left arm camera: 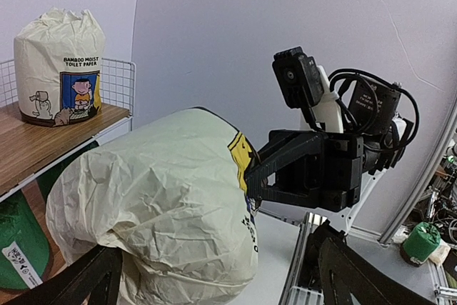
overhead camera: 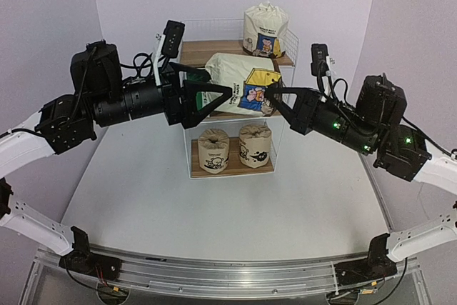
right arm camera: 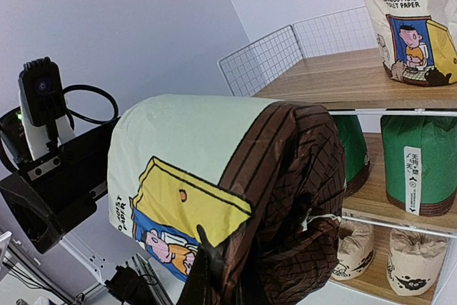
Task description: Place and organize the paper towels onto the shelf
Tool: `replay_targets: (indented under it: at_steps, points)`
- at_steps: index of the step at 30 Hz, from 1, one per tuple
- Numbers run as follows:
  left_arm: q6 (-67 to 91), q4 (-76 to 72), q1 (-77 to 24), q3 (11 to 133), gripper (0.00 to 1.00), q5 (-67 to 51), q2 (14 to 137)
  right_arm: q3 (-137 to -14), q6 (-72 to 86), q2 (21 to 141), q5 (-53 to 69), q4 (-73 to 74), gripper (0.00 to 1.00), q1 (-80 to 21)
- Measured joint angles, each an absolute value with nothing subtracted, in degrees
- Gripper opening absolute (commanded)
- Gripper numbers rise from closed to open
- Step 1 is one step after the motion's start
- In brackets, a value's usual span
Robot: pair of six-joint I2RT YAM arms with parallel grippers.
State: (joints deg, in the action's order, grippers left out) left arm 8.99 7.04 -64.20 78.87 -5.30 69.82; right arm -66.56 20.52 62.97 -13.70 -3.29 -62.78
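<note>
Rolls sit on every tier of the three-tier white wire shelf point(overhead camera: 208, 52) with light brown wooden boards. A white wrapped roll with a blue-yellow label point(overhead camera: 265, 30) stands on its top board, two green wrapped rolls point(right arm camera: 418, 162) point(right arm camera: 355, 153) on its middle board, and two beige rolls with black cartoon prints point(overhead camera: 213, 150) point(overhead camera: 255, 145) on its bottom board.

The brown-topped white wrapped roll point(overhead camera: 239, 82) hangs just in front of the shelf's middle tier, above the white bench point(overhead camera: 143, 191), covering much of that opening. It lies on its side, long axis roughly level across the shelf front. The right gripper point(overhead camera: 275, 98) is clenched on its brown end. The left gripper point(overhead camera: 221, 96) is released, fingers spread around the crumpled white end.
</note>
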Motion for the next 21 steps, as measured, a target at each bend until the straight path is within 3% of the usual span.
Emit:
replay_targets:
  at_steps: [6,16,21]
  points:
    - [8.30,9.87,-64.18,80.54,0.89,-5.43,70.82,-66.46,20.98,63.55,-13.48,-3.30,0.00,-62.76]
    - [7.94,11.03,-63.84,81.01,0.64,-7.45,72.07,-66.46,21.10,63.81,-11.23,-3.41,0.00,-62.70]
    - [9.04,11.03,-63.31,81.01,0.44,-7.87,72.01,-66.46,21.08,63.72,-10.71,-3.41,0.01,-62.63]
